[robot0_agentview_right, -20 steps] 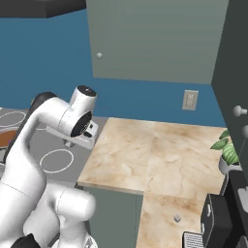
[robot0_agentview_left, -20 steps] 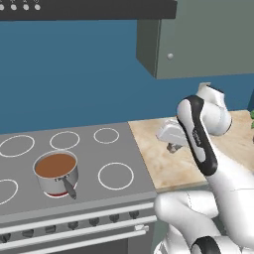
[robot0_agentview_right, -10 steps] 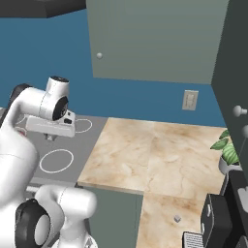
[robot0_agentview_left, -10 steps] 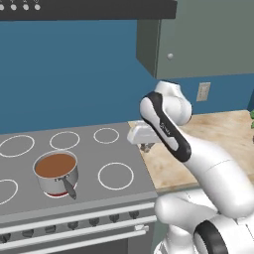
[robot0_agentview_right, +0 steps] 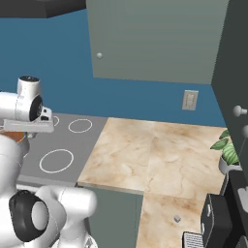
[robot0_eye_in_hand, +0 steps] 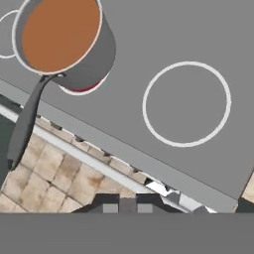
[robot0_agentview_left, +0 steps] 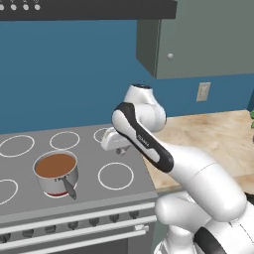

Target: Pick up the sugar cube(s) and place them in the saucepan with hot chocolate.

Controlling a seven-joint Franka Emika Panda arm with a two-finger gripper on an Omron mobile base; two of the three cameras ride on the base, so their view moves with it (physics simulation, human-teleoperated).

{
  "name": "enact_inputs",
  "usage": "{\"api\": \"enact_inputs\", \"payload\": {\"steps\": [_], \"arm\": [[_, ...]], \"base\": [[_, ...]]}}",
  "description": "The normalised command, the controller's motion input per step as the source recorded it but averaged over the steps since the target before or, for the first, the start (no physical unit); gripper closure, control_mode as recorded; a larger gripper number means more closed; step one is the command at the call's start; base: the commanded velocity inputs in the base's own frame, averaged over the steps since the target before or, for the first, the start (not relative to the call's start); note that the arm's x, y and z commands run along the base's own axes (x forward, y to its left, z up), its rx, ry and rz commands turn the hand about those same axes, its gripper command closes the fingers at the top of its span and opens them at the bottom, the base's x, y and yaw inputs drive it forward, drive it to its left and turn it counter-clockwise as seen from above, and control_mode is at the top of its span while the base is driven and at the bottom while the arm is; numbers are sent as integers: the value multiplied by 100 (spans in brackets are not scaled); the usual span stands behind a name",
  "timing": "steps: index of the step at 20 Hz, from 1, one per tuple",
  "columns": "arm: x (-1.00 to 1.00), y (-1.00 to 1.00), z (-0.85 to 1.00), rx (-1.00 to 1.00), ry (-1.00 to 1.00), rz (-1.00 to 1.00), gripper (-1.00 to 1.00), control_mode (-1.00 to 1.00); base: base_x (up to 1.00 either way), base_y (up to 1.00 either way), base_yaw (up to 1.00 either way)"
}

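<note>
The saucepan with hot chocolate (robot0_agentview_left: pixel 55 171) stands on the front left of the stove, its dark handle (robot0_agentview_left: pixel 69 188) pointing toward the front edge. From the hand view the saucepan (robot0_eye_in_hand: pixel 62 37) lies at the upper left, with a red glow under it. My gripper (robot0_agentview_left: pixel 120 150) hovers above the stove, right of the pan and over the front right burner ring. Its fingertips (robot0_eye_in_hand: pixel 110 204) stand close together, and my gripper (robot0_eye_in_hand: pixel 127 205) is shut on a small grey sugar cube. Another sugar cube (robot0_agentview_right: pixel 178 219) lies on the near part of the counter.
White burner rings (robot0_agentview_left: pixel 115 175) mark the grey stove top (robot0_eye_in_hand: pixel 149 54). The beige marble counter (robot0_agentview_right: pixel 145 155) runs to the right, with a potted plant (robot0_agentview_right: pixel 227 151) and a dark appliance (robot0_agentview_right: pixel 218 223) at its far right. A cabinet (robot0_agentview_left: pixel 198 34) hangs above.
The arm has swung left from the counter to over the stove, bringing the gripper closer to the saucepan. The pan has not moved.
</note>
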Motion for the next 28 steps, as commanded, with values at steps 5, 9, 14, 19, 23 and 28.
{"api": "enact_inputs", "payload": {"steps": [5,9,14,19,23,28], "arm": [[29,78,0,0,-8,11,100,-100],[20,61,6,0,-8,11,100,-100],[28,36,6,0,-5,7,100,-100],[14,42,0,0,-11,0,100,-100],[9,60,0,-3,-9,3,100,-100],[28,47,-15,-2,-10,2,100,-100]], "base": [[0,0,0],[0,0,0],[0,0,0],[0,0,0],[0,0,0],[0,0,0]]}}
